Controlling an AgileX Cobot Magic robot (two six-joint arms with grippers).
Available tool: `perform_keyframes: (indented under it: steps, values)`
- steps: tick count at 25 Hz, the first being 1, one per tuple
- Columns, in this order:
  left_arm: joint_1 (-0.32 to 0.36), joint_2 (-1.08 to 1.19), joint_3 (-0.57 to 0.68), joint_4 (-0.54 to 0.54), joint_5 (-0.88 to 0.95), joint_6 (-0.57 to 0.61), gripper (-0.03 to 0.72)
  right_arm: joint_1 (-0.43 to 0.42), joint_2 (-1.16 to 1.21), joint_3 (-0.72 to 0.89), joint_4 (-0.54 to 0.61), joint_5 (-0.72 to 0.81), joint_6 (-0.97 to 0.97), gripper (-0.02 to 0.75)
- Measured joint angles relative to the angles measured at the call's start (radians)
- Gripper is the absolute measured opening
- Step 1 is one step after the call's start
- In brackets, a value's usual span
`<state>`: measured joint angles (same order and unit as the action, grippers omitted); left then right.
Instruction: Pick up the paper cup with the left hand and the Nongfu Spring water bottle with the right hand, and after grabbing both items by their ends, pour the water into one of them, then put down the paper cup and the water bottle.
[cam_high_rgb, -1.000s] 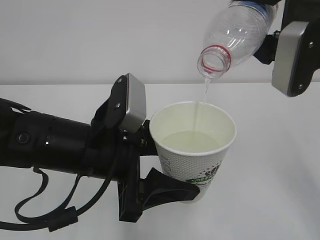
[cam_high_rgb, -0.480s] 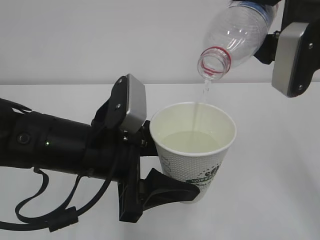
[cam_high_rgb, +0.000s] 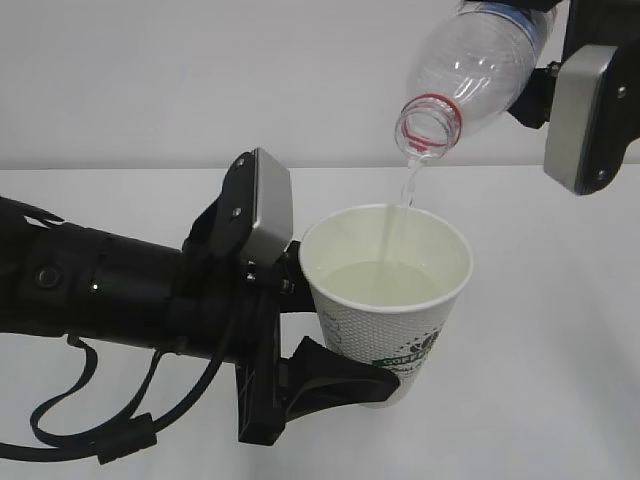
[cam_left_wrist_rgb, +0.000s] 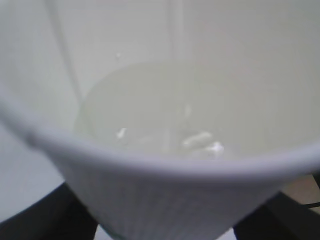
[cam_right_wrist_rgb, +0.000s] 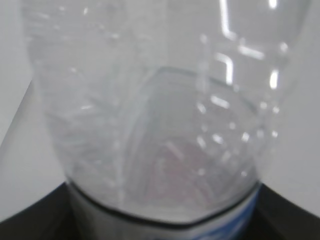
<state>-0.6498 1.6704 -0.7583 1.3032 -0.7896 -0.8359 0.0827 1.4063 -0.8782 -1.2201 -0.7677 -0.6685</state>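
In the exterior view, the left hand (cam_high_rgb: 330, 345), a black cabled arm with a grey rectangular plate, reaches in from the left with its black fingers (cam_high_rgb: 345, 378) clamped around the lower wall of the small white tapered paper cup (cam_high_rgb: 388, 300) with its dark green logo. The cup stands upright, just ahead of the grey plate, off the white table (cam_high_rgb: 560, 380). Above and to the right of it, the right hand (cam_high_rgb: 585, 110), a black gripper with a grey plate, holds the clear ribbed plastic Nongfu Spring water bottle (cam_high_rgb: 470, 75) by its base end, tilted mouth-down. A thin stream of clear water (cam_high_rgb: 400, 215) falls from the red-ringed neck into the cup, which is partly filled.

The left wrist view shows the cup's rim (cam_left_wrist_rgb: 165, 165) close up between dark fingers, with water (cam_left_wrist_rgb: 160, 110) pooled inside.

In the right wrist view, the transparent bottle wall (cam_right_wrist_rgb: 160, 115) fills the frame between the dark fingers, which grip it at the lower edge.
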Motion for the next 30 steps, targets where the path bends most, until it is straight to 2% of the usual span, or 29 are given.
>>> perform_keyframes:
  steps: [30]
  values:
    - [0.000, 0.000, 0.000, 0.000, -0.006, 0.000, 0.531, 0.000, 0.000, 0.000, 0.000, 0.000, -0.002, 0.485]
